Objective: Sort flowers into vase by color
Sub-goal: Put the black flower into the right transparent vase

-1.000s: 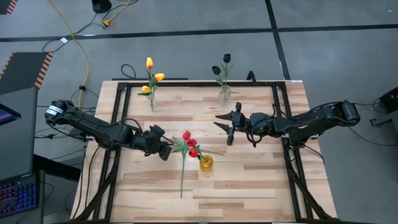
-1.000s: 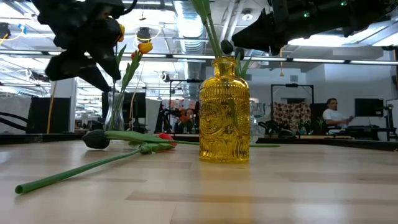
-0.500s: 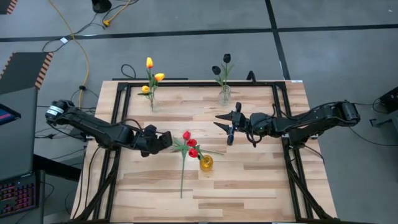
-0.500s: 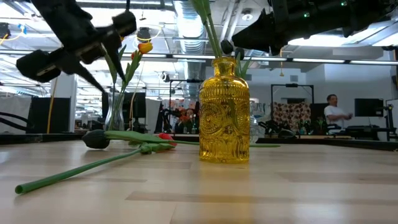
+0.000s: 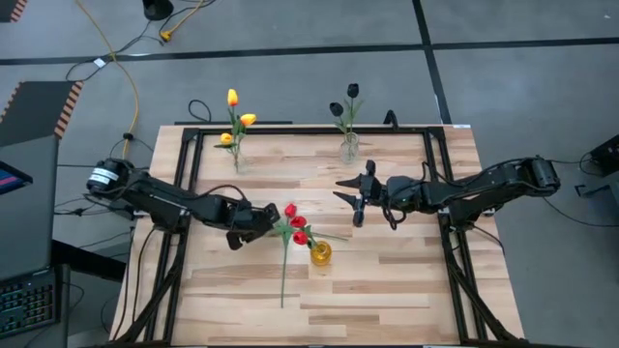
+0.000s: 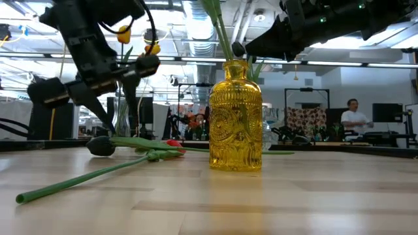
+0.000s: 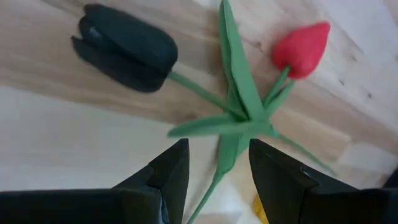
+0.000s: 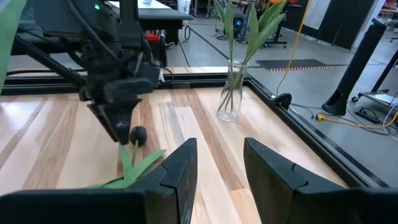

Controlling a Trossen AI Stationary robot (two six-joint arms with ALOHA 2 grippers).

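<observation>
— Two arms over the table (image 5: 387, 280). See the left end effector (image 5: 235, 237)? It hangs just above a black tulip (image 7: 127, 46) lying flat on the wood, fingers spread, nothing between them.

— And the red ones?

— Red tulips (image 5: 295, 224) stand in the yellow vase (image 6: 235, 117) near the middle. One more red tulip (image 7: 301, 46) lies down beside the black one, stems crossing.

— The other arm?

— The right end effector (image 5: 353, 198) waits in the air, well apart, fingers spread and holding nothing. At the far edge, yellow tulips (image 5: 235, 114) stand in one clear vase (image 5: 238, 160), black tulips (image 5: 343, 101) in another (image 5: 349, 148).
</observation>
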